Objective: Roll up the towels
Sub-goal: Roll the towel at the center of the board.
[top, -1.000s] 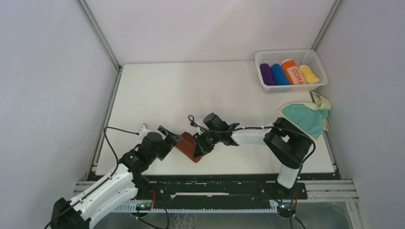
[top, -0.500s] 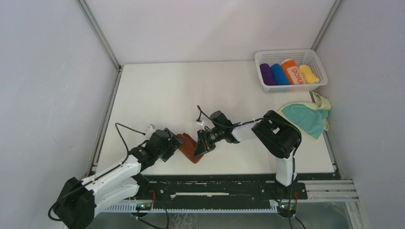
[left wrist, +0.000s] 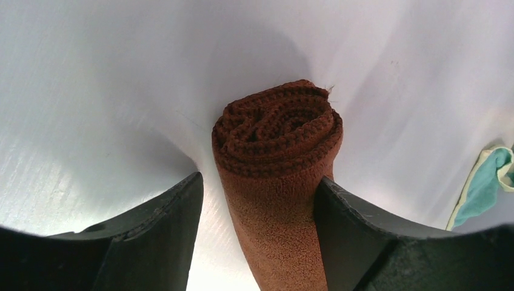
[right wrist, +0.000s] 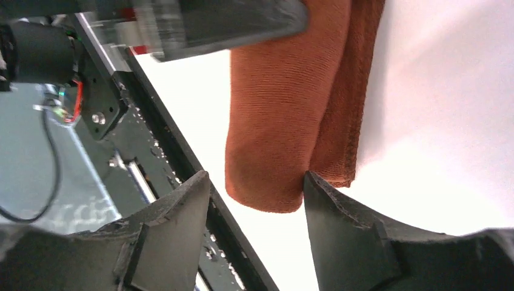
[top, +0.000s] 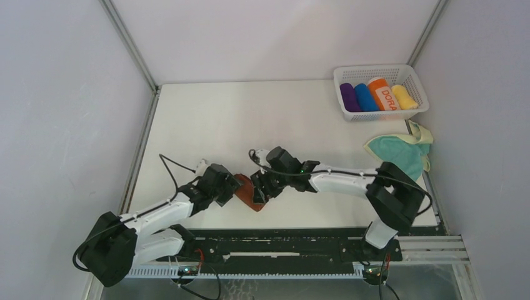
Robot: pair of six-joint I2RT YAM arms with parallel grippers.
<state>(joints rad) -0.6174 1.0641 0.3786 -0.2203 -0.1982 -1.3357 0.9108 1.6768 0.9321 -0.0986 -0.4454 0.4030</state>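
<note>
White tabletop (top: pixel 250 112), near edge: soft rolled brown towel (left wrist: pixel 276 133) may unwind; left tool (left wrist: pixel 259 177) and right tool (right wrist: pixel 256 176) straddle it, unclenched; pinch mid-roll.

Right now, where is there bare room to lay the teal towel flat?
Bare table: the whole far half, left edge across to the basket. Smaller patch between the right hand and the teal towel. Crowded near middle: left hand and right hand flank the brown towel.
</note>
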